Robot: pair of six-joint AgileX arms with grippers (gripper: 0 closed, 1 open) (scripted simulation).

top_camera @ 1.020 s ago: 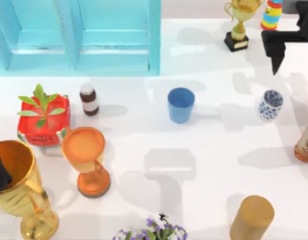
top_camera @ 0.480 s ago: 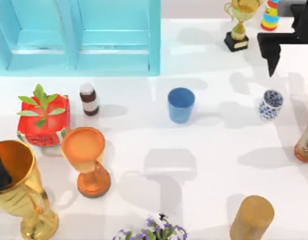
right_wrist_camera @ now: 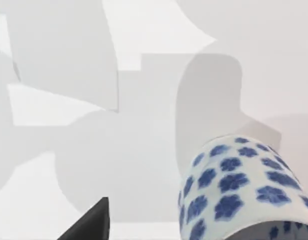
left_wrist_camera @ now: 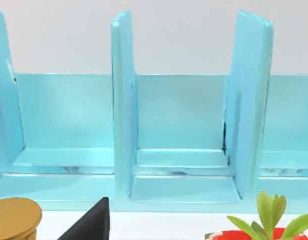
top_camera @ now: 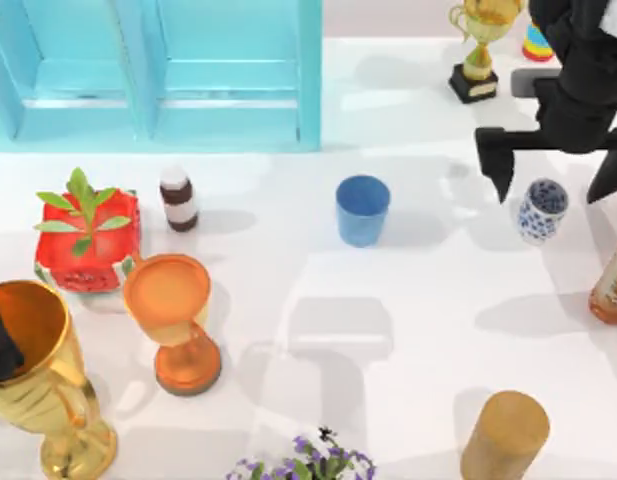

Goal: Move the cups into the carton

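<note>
Honestly nothing's in the carton yet: both cups, blue and patterned, sit on the counter, right hand spread wide over the patterned one.

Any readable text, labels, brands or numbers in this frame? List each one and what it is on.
None can be read.
Brown bottle: no legible label.
Amber bottle at the table's right edge: pale label, print too blurred to read.
Trophy: dark base, no legible plate.
Patterned cup, below the open right gripper: blue flower motifs, no lettering.
Blue cup, carton: plain.
</note>
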